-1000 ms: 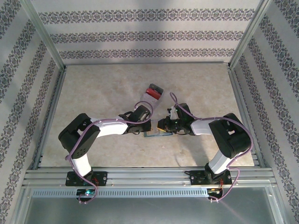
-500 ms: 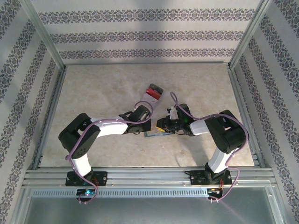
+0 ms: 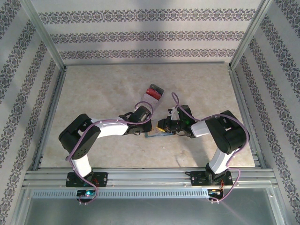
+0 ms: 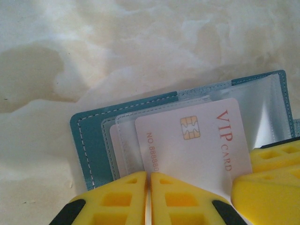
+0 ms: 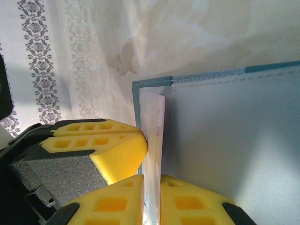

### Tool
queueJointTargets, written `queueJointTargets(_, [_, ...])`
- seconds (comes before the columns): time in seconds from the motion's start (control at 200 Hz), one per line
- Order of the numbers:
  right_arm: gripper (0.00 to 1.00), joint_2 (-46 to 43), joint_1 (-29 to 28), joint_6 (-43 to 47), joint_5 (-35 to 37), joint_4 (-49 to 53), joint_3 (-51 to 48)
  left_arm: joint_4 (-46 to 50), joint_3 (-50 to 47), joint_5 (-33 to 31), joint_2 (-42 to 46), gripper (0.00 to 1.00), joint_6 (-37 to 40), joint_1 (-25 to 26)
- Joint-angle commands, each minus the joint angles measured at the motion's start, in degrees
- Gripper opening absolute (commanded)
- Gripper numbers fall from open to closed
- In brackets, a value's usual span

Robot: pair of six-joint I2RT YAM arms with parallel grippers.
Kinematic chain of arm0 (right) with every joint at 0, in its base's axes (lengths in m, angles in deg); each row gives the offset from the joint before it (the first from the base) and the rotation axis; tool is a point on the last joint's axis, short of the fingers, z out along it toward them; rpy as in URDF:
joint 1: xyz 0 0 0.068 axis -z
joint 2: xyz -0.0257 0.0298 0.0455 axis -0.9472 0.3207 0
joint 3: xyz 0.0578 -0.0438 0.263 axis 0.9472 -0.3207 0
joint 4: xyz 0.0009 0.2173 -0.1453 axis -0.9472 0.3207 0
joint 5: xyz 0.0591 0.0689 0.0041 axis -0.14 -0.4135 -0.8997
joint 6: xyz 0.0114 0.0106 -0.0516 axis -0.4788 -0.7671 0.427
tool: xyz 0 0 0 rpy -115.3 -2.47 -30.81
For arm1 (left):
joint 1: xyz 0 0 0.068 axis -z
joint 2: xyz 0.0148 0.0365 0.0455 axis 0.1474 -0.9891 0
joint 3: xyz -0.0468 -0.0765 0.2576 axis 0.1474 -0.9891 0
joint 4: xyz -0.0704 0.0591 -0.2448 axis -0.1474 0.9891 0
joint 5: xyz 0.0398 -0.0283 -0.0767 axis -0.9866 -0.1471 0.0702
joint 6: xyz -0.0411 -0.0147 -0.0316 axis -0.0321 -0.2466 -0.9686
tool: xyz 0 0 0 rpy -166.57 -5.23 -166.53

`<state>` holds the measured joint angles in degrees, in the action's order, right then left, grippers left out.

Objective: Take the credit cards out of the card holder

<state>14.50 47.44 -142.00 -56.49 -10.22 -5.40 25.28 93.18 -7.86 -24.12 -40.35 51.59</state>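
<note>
Lying open on the tabletop (image 3: 103, 89), centred and nearer its front edge, the teal card holder (image 4: 91, 140) shows a white VIP card (image 4: 197, 140) in clear sleeves. The right gripper (image 5: 152, 201) straddles the sleeves' edge. The left gripper (image 4: 149, 197), fingers pressed together, sits over the holder's edge.

We see a teal holder (image 4: 86, 140) stitched white, a white card (image 4: 187, 154) lettered red, a mottled beige counter (image 4: 140, 37).
</note>
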Motion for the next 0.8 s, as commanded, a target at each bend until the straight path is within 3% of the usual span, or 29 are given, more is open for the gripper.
queueJointTargets(0.0, [0.16,-0.1,0.8,-0.18,-1.99,-3.7,-0.9,3.0,-1.95,0.22,-0.61,0.11,-0.52,0.22])
queueJointTargets(0.799, [0.13,-0.54,2.59,-1.58,-3.83,-6.96,-2.33,2.83,-2.09,0.36,-0.6,0.13,-0.58,0.13])
